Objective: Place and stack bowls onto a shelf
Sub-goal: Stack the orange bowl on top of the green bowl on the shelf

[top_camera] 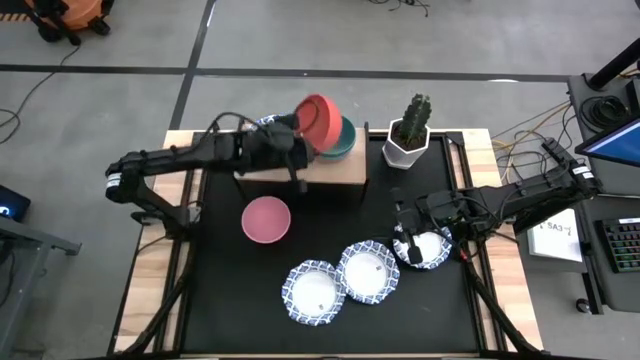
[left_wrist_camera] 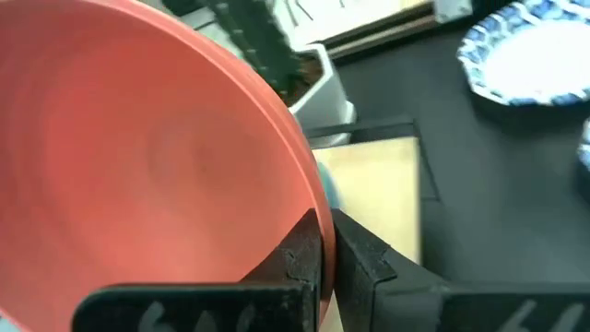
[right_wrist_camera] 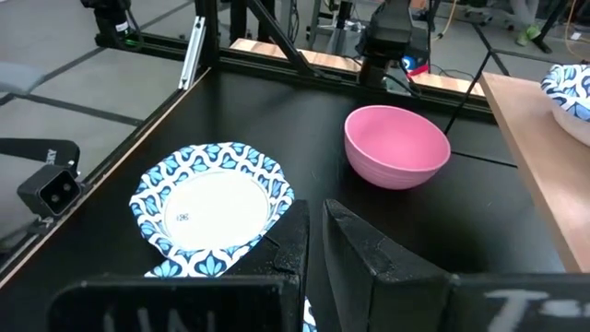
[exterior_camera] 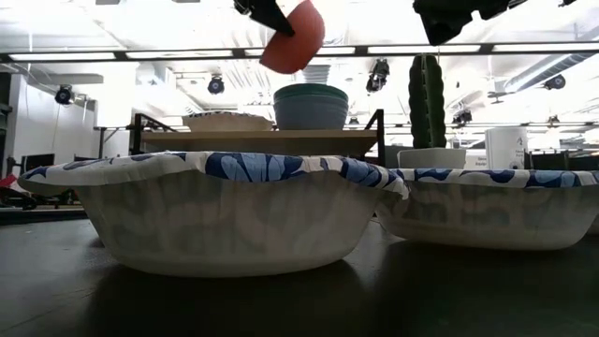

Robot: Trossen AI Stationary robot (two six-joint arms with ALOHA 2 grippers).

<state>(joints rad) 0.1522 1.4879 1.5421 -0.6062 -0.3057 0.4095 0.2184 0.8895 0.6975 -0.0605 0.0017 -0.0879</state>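
Note:
My left gripper is shut on a red bowl, held tilted above a green bowl nested in a blue one on the right end of the light-wood shelf. A patterned white bowl sits on the shelf's left part. A pink bowl rests on the black tabletop in front of the shelf. Three patterned white bowls lie near the front; my right gripper is slightly open over the rightmost one. My left gripper pinches the red bowl's rim, one finger inside the bowl and one outside. The bowl is lifted clear and tilted, its opening facing back along the arm, above the green and blue stack. My right gripper comes from above onto the rightmost patterned bowl's left rim, which shows between the fingers. The fingers are not shut on the rim.
A white faceted pot with a cactus stands just right of the shelf. The other two patterned bowls touch each other near the table's front. Bare black tabletop lies at the front left.

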